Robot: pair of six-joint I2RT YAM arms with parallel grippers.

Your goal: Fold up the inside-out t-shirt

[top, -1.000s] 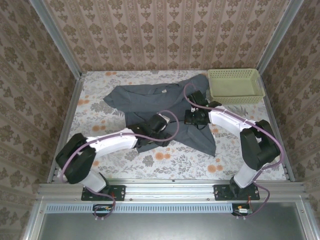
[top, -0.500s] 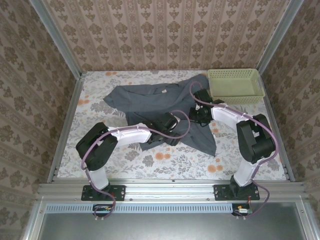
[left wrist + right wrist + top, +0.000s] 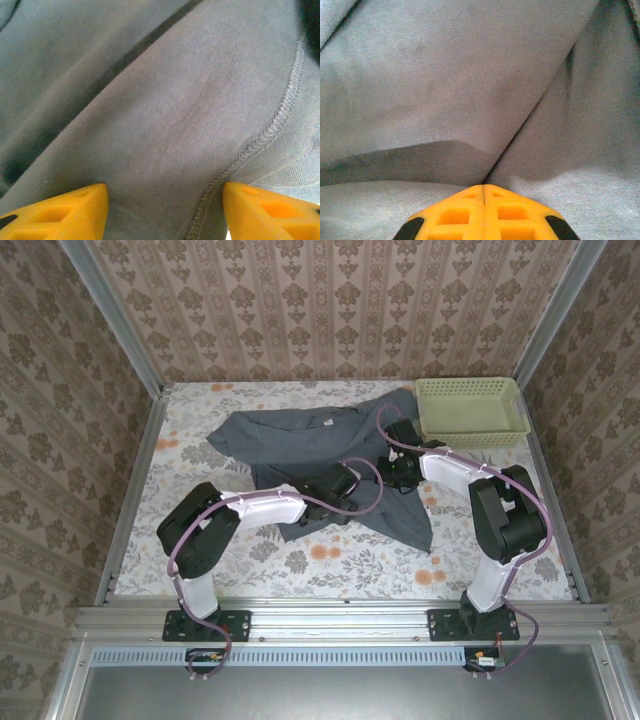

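The inside-out t-shirt [image 3: 290, 440], dark slate grey, lies rumpled across the middle of the table with one end trailing to the near right. My left gripper [image 3: 345, 488] is low over its near edge. In the left wrist view the yellow fingers [image 3: 60, 210] stand apart, open, with cloth [image 3: 150, 100] and a stitched seam [image 3: 280, 120] between them. My right gripper [image 3: 400, 475] rests on the shirt's right part. In the right wrist view its tips [image 3: 484, 187] are shut, and the folds of cloth [image 3: 445, 75] converge into them.
A pale green plastic basket [image 3: 470, 410] stands at the back right, just beyond the shirt's far right corner. The floral tablecloth [image 3: 330, 560] shows bare along the near and left sides. Patterned walls and metal rails enclose the table.
My left gripper has slid to the right along the shirt's near edge, its elbow swinging right as well. The right gripper has shifted slightly back, staying shut.
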